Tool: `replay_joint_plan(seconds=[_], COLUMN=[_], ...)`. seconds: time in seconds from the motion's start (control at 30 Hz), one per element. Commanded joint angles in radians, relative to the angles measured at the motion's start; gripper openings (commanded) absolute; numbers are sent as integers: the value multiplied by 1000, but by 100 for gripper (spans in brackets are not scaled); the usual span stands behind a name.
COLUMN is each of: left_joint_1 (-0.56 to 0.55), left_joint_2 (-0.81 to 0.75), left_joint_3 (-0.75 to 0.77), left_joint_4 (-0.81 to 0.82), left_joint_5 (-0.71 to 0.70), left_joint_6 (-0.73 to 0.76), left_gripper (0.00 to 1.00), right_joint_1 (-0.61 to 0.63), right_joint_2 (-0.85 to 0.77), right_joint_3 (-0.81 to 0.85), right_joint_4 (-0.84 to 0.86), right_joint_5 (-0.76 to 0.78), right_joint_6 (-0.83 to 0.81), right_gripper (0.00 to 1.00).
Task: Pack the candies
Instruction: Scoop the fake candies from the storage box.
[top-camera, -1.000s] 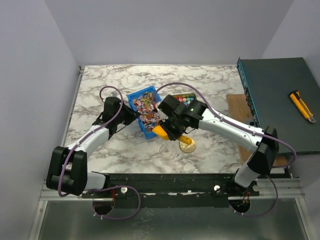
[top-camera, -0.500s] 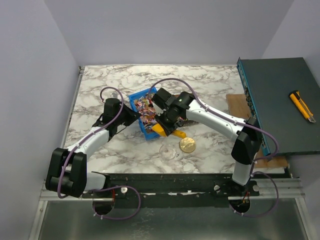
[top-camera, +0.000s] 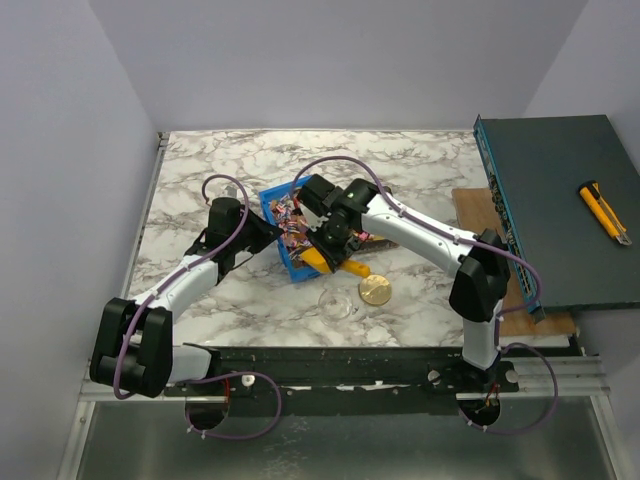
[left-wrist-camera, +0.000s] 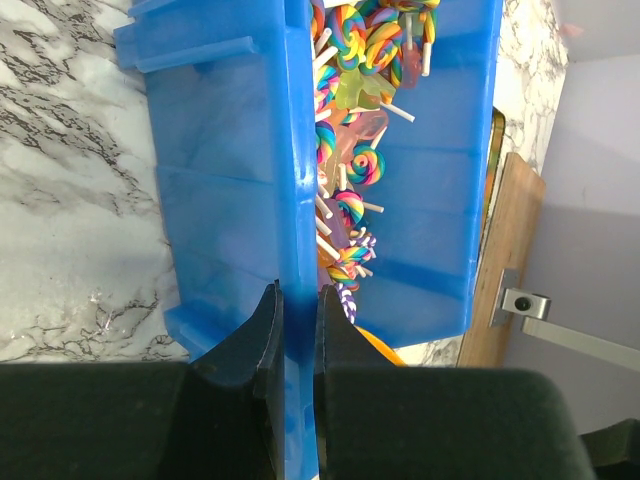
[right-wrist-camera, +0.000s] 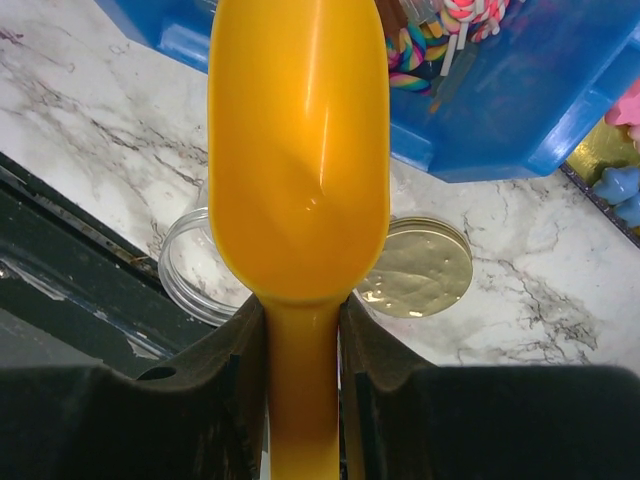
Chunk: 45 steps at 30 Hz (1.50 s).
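From above, the blue bin sits mid-worktop with the candies heaped inside. The left claw is at the bin's left wall. The right claw reaches over the bin's near corner with the scoop. A clear jar and a gold lid lie just beside each other on the worktop in front of the bin.

The left wrist view shows the left claw nearly shut, pinching the bin's thin wall. Swirled lollipops and other candies are piled against the inner side of that wall.

In the right wrist view the right claw is partly closed on the scoop's handle, and the bowl juts out ahead. No sweets show on the bowl's visible face. Past it are the jar, the lid and the bin. A few pink and blue chunky pieces show at the right edge.

Several things could go wrong from here:
- The scoop looks about as broad as the jar's mouth, so a hasty pour would likely scatter sweets over the worktop.
- Lollipop sticks could snag on the scoop's lip and drag others out of the bin.
- The pinch on a slick, thin wall may slip if the scoop pushes hard against the pile.
- The smooth handle could twist in the grip.
- The two arms work close together and could knock one another.
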Motion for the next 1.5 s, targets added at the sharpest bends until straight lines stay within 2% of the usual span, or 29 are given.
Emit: replay_joint_plan(seconds=[0.0, 0.3, 0.57, 1.0, 1.27, 1.47], left_joint_1=[-17, -17, -19, -38, -53, -60], left_joint_2=[-16, -7, -10, -27, -29, -23], left_joint_3=[-18, -12, -14, -12, -16, -14], left_joint_4=[-21, -21, -21, -24, -29, -33], left_joint_5=[63, 61, 58, 49, 49, 49], left_joint_6=[26, 26, 31, 64, 78, 86], left_gripper=[8, 8, 8, 6, 3, 1], right_joint_1=[-5, -5, -5, -6, -28, -35], right_joint_2=[-51, -80, -33, 109, 191, 185], right_joint_3=[-15, -50, -24, 122, 185, 130], right_joint_4=[-32, -53, -68, -76, -2, 133], right_joint_5=[-43, -32, -20, -1, 11, 31], right_joint_6=[-2, 7, 7, 3, 30, 73], right_gripper=[1, 1, 1, 1, 1, 1])
